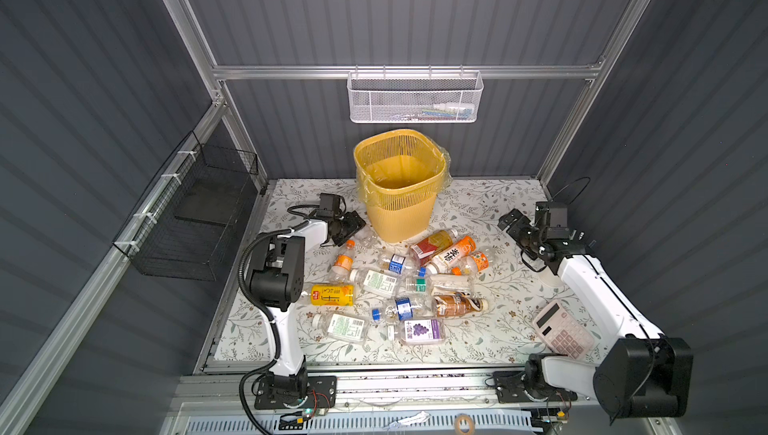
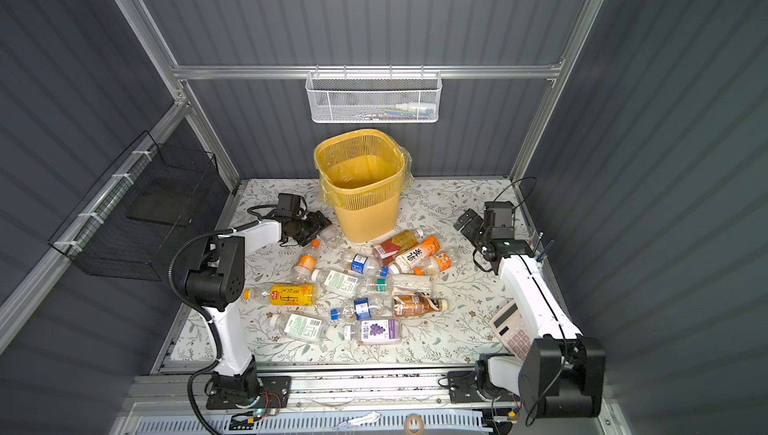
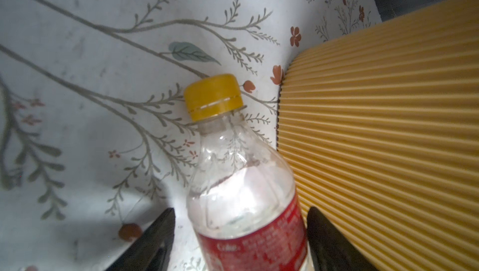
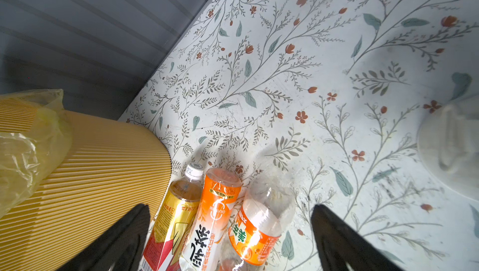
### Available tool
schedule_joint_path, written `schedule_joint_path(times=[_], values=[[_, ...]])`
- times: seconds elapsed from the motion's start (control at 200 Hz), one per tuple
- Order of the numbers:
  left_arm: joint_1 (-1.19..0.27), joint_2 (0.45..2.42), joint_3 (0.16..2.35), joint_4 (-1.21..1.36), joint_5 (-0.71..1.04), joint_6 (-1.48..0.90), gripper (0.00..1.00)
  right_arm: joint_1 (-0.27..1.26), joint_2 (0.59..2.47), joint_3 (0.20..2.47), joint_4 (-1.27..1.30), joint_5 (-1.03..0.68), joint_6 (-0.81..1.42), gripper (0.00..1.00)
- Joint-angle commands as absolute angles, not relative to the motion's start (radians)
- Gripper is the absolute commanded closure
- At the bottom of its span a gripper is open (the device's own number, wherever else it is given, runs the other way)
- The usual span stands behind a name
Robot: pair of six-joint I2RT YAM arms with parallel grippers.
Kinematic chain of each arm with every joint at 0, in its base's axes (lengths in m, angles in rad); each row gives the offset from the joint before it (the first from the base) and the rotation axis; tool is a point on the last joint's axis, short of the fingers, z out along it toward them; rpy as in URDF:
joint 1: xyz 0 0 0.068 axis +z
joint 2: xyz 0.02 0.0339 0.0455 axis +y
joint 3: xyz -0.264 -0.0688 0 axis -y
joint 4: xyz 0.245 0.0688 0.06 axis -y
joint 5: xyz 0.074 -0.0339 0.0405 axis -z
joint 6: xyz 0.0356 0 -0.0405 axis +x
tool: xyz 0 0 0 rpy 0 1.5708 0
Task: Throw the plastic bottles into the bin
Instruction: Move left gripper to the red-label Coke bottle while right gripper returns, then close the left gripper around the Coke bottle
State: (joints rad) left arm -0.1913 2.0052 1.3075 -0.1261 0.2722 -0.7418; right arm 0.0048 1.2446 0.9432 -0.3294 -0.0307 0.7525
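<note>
left hand (image 1: 355, 223) is down at the foot of the yellow bin (image 1: 401, 204). in its wrist view a clear bottle with a yellow cap and red label (image 3: 241, 192) lies on the floral worktop (image 3: 103, 75) between the two fingers (image 3: 158, 236). one finger looks right up against the label, but a sliver of worktop shows between the other finger and the bottle, so it's half closed around it and not clamped as far as i can see. the cap sits just beside the bin's ribbed wall. right hand (image 1: 513, 229) hangs above the right side of the worktop, spread wide and holding nothing. three bottles (image 4: 215, 218) with orange and red-gold labels lie below it next to the bin. the other bottles (image 1: 399, 291) lie scattered on the worktop in front of the bin.
</note>
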Motion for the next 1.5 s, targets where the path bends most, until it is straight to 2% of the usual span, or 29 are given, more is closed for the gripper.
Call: schedule_joint_path(times=[0.0,0.345,0.5,0.695,0.765,0.946,1.016,1.146,1.496], values=[[-0.198,2.029,1.312,-0.112,0.291,-0.779,0.24,-0.003,1.23,0.931,-0.334,-0.038,0.758,0.01],[-0.177,2.026,1.261,0.058,0.368,-0.881,0.41,-0.024,1.188,0.909,-0.346,-0.031,0.752,0.01],[-0.158,1.997,1.221,0.143,0.391,-0.922,0.46,-0.03,1.174,0.899,-0.345,-0.033,0.752,0.01],[-0.156,1.951,1.2,0.168,0.388,-0.913,0.46,-0.035,1.167,0.893,-0.347,-0.033,0.749,0.01],[-0.156,1.946,1.198,0.161,0.387,-0.898,0.44,-0.035,1.164,0.891,-0.348,-0.032,0.747,0.01],[-0.156,1.99,1.267,0.046,0.379,-0.843,0.26,-0.04,1.162,0.888,-0.351,-0.034,0.744,0.01],[-0.156,2.004,1.285,0.029,0.376,-0.837,0.22,-0.043,1.159,0.885,-0.353,-0.03,0.742,0.01],[-0.158,2.036,1.331,-0.025,0.374,-0.814,0.19,-0.047,1.156,0.879,-0.351,-0.026,0.744,0.01],[-0.184,2.115,1.377,-0.056,0.388,-0.813,0.2,-0.051,1.167,0.875,-0.348,-0.034,0.75,0.01]])
